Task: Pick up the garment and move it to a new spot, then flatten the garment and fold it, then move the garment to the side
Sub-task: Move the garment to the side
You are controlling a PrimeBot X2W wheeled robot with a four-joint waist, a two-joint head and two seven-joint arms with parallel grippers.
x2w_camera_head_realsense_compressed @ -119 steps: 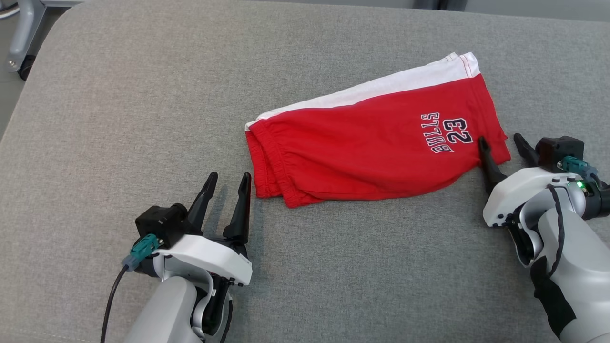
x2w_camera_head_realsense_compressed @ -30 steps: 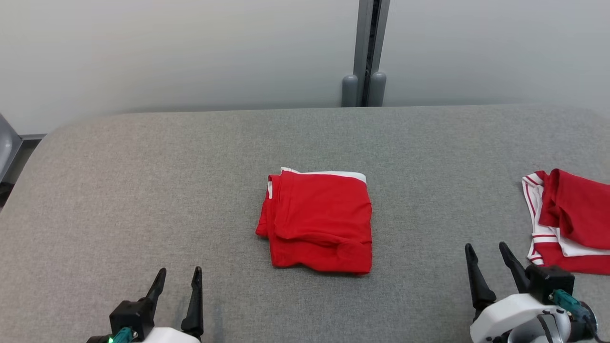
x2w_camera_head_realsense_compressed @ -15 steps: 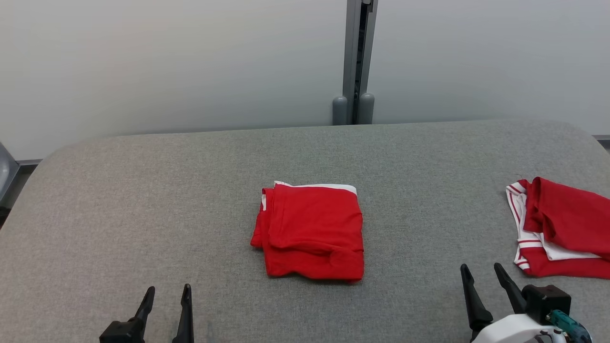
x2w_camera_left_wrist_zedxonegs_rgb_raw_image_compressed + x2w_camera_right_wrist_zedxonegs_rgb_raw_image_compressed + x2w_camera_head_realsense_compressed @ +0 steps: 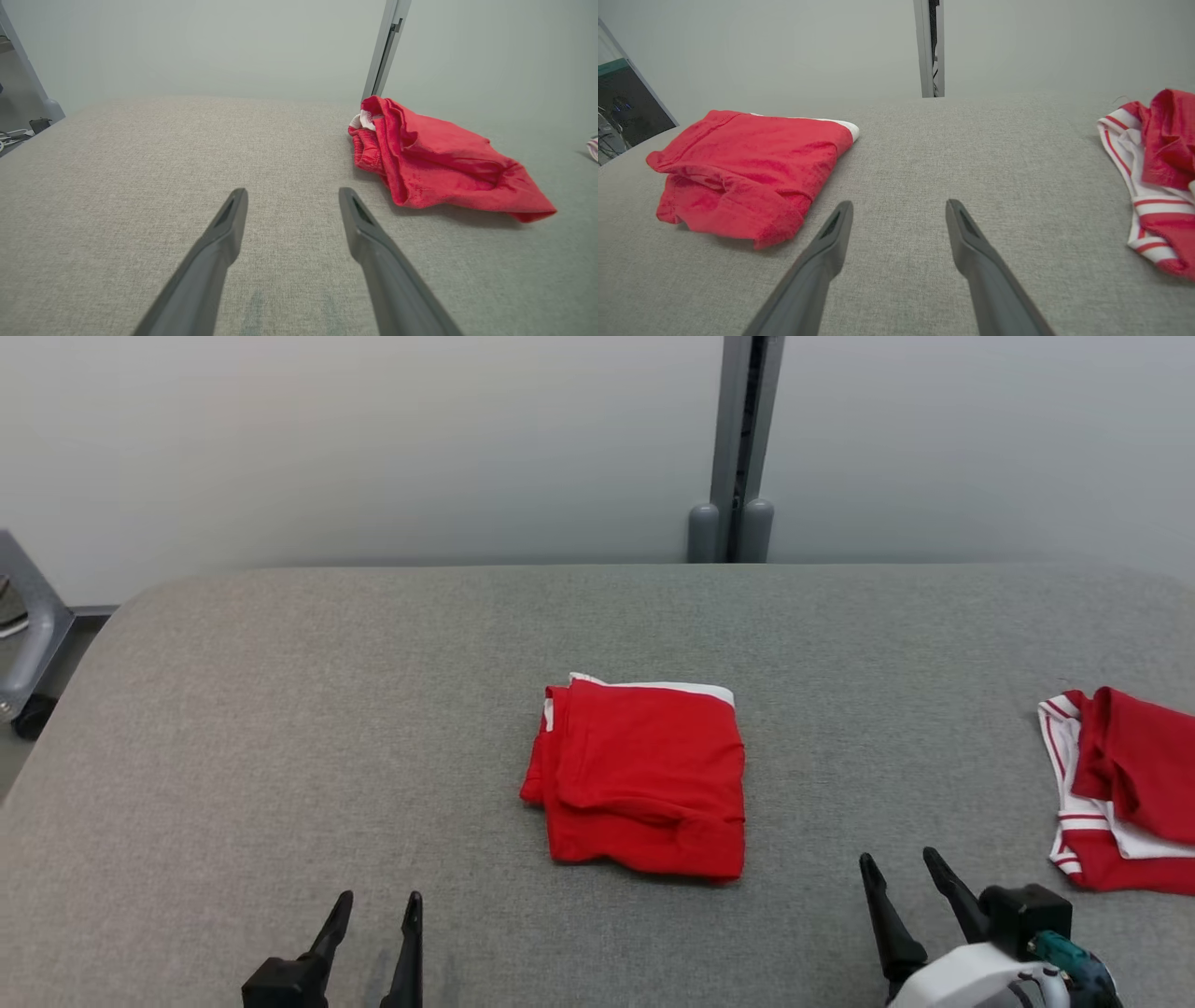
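Our left end effector (image 4: 378, 896) and right end effector (image 4: 899, 856) sit over the near edge of the table (image 4: 280, 728), fingers spread wide and holding nothing. The folded red garment (image 4: 644, 779) lies between them at the middle of the table, well apart from both. What seems left is moving it aside. If we pinch only the top layer, or one edge alone, the fold would likely open as it lifts. The loose flap along its near side looks easiest to snag. Dragging it over the coarse table cover could bunch it. A second red-and-white garment (image 4: 1120, 784) lies to our right, and setting ours there risks tangling the two.
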